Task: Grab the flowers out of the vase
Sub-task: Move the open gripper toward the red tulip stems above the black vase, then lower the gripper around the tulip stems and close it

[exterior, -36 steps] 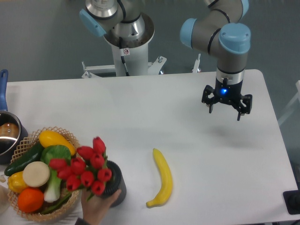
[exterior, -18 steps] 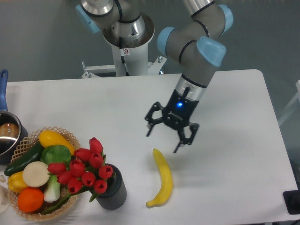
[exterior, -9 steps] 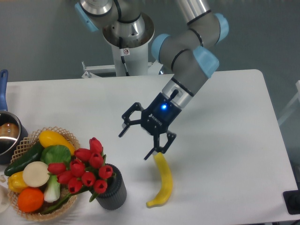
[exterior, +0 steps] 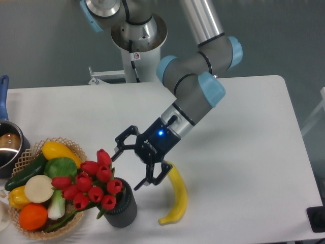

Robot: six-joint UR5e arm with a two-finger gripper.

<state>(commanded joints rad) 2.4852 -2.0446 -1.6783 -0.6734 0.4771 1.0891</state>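
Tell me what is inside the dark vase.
The vase holds red flowers, their buds and green leaves spilling out over its mouth toward the basket. The stems and anything else inside the vase are hidden by its wall and the blooms.

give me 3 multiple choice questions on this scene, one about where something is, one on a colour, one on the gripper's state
1. Where does the banana lie?
A. in the basket
B. on the table right of the vase
C. inside the pot

2. What colour are the flowers in the vase?
A. red
B. white
C. purple

3. How is the gripper now?
A. shut on the flowers
B. shut on the banana
C. open, holding nothing

Answers:
1 B: it lies on bare tabletop, apart from the basket.
2 A: the tulip buds are all red.
3 C: its fingers are spread, just right of the flowers, with nothing between them.
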